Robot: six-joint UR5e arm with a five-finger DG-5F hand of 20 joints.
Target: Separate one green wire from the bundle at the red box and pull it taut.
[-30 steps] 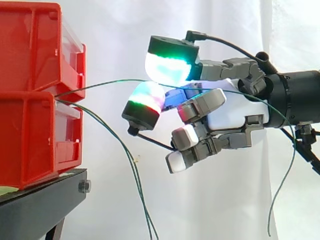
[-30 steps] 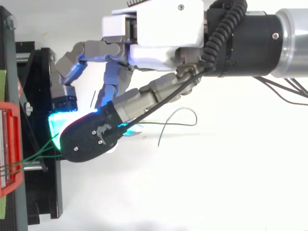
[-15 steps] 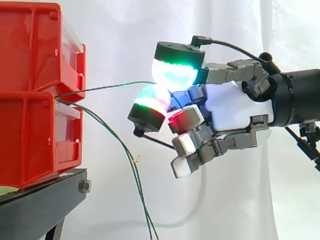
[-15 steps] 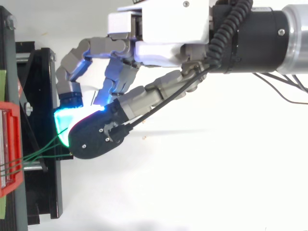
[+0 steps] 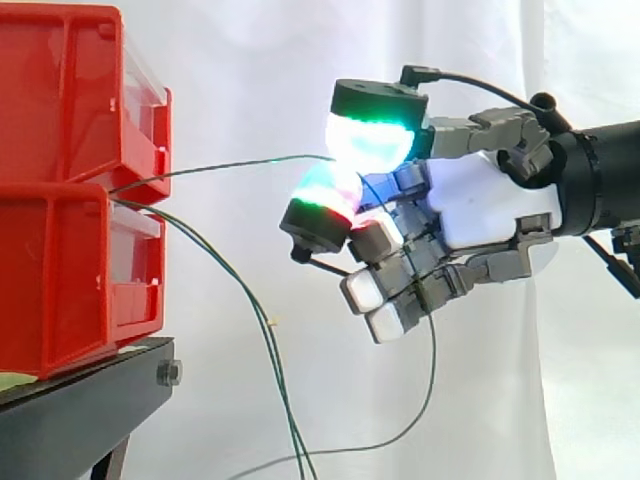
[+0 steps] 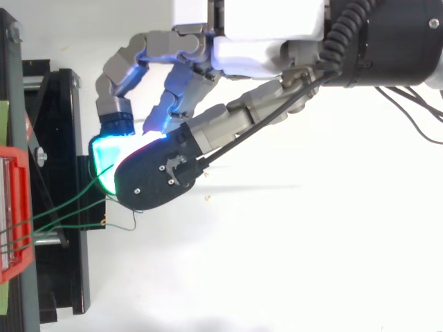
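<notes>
One green wire point(image 5: 220, 168) runs nearly straight from the gap between the two stacked red bins point(image 5: 60, 190) to my hand point(image 5: 480, 205). The hand is shut on it, pinching it between two glowing fingertips point(image 5: 368, 142), well right of the bins. The wire's free tail hangs below the hand in a loop point(image 5: 430, 390). The other green wires point(image 5: 230, 275) droop from the bins toward the floor. From above, the wires point(image 6: 69, 204) fan out from the red bin point(image 6: 14, 207) toward the cyan-lit fingertip point(image 6: 104, 155) of the hand point(image 6: 263, 48).
The bins stand on a black stand point(image 5: 90, 400), whose frame point(image 6: 52, 124) lies just left of the fingertips in the top view. A white curtain hangs behind the work. The arm comes in from the right.
The hand has moved right and slightly up, away from the bins, keeping its pinch. The held wire has drawn straighter, and its free tail now hangs in a loop below the hand.
</notes>
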